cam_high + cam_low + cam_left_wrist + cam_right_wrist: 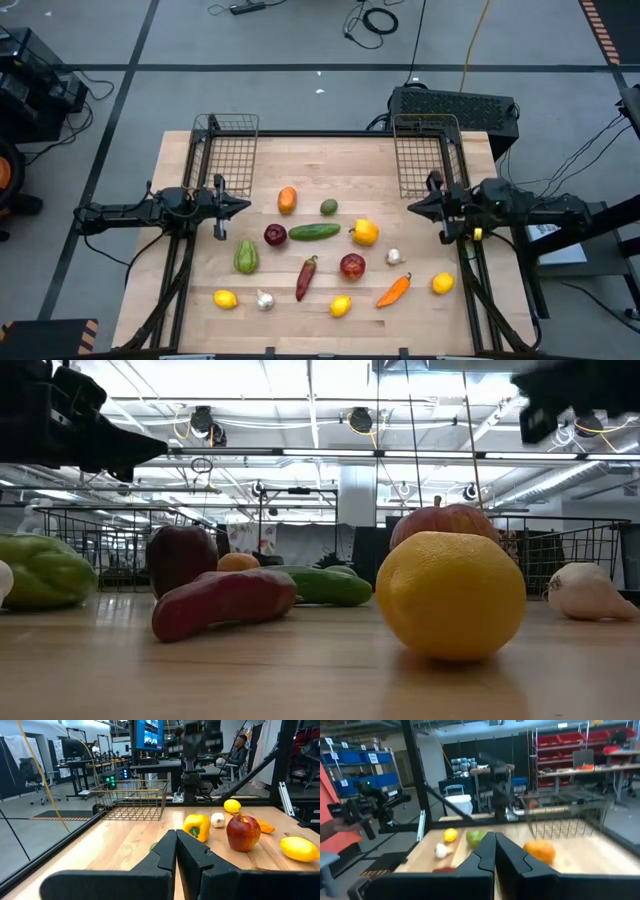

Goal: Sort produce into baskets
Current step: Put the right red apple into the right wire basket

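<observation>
Both arms up off table [420,310], at sides. Left gripper [243,207] pinched tight, holding nothing, near left basket [228,150]. Right gripper [412,208] pinched tight too, holding nothing, just below right basket [425,150]. Both baskets at far edge, no food inside. Produce spread btwn arms & toward near edge: cucumber [314,232], red apple [352,266], yellow pepper [365,232], red chilli [306,278], lemon [341,306], garlic [265,299].

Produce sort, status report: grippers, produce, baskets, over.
Left gripper and right gripper shut, empty, hanging above table edges. Produce all loose on table. Left basket and right basket empty. Nothing in the way.
</observation>
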You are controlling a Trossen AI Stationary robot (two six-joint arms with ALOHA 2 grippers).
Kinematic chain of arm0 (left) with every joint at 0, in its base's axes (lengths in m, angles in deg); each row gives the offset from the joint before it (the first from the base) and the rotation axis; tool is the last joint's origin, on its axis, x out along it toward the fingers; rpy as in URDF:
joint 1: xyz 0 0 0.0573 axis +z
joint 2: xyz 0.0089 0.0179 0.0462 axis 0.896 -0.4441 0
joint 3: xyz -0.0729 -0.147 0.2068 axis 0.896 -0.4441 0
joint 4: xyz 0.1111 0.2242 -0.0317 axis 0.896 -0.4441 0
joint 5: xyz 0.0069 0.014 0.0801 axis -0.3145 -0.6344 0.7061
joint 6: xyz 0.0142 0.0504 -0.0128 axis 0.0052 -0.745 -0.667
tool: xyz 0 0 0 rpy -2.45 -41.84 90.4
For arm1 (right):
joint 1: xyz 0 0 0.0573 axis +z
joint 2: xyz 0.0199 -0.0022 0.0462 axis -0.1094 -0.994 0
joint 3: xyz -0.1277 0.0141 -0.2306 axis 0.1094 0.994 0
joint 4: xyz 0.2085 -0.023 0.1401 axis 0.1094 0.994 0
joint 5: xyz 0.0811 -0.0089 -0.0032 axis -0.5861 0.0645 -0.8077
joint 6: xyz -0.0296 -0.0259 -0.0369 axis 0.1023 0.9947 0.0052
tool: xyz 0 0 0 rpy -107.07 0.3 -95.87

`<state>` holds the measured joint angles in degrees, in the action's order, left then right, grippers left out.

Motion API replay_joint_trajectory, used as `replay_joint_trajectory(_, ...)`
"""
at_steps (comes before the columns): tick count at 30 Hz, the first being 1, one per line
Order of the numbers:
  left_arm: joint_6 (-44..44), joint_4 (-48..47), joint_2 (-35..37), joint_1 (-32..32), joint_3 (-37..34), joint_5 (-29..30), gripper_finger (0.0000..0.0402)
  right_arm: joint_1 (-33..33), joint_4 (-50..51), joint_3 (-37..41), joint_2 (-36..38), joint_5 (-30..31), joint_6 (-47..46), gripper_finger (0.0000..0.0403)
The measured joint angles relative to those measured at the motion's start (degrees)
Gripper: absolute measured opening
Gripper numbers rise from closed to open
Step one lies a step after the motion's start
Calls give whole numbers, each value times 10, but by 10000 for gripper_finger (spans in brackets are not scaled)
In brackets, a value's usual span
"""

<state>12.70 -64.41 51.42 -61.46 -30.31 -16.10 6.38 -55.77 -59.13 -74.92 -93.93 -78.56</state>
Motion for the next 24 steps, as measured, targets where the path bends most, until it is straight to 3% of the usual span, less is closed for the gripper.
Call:
replay_joint_trajectory(8,0,2,0,0,0,1,16,0,122,-307,-208,43,54,0)
replay_joint_trajectory(13,0,21,0,0,0,19,16,0,142,-437,-315,61,57,0)
replay_joint_trajectory(18,0,21,0,0,0,19,16,0,172,-465,-387,61,61,0)
replay_joint_trajectory(24,0,23,0,0,0,19,16,14,177,-421,-449,62,-12,0)
